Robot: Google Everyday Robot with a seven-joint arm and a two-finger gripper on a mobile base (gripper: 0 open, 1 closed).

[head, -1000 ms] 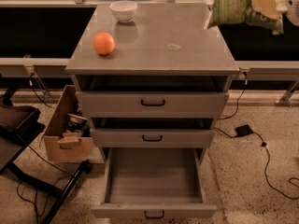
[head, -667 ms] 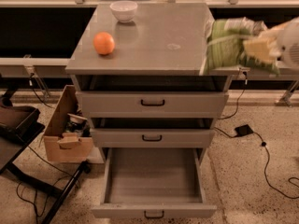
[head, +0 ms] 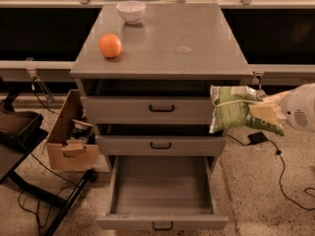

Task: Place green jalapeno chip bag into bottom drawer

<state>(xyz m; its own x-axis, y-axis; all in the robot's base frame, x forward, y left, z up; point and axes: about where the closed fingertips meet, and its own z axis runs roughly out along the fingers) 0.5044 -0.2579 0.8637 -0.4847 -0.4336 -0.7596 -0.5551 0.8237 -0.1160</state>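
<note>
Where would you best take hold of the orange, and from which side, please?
Grip the orange across its middle, coming straight down from above: it is round and sits alone on the flat cabinet top, apart from the white bowl. The gripper, right of the top drawer, holds the green jalapeno chip bag.

I had only one camera to work from. It looked down steeply from in front of the grey, flat-topped cabinet bench point(head: 197, 38) and faced its drawer fronts. It sat near enough that the bench filled the middle of the view, from the top edge almost to the bottom. The open, grey, box-shaped bottom drawer point(head: 162, 186) lay at the lower edge. The robot's white hand point(head: 263, 114) showed at the right edge, level with the upper drawers, clamped on the crinkled green jalapeno chip bag point(head: 230, 116).
</note>
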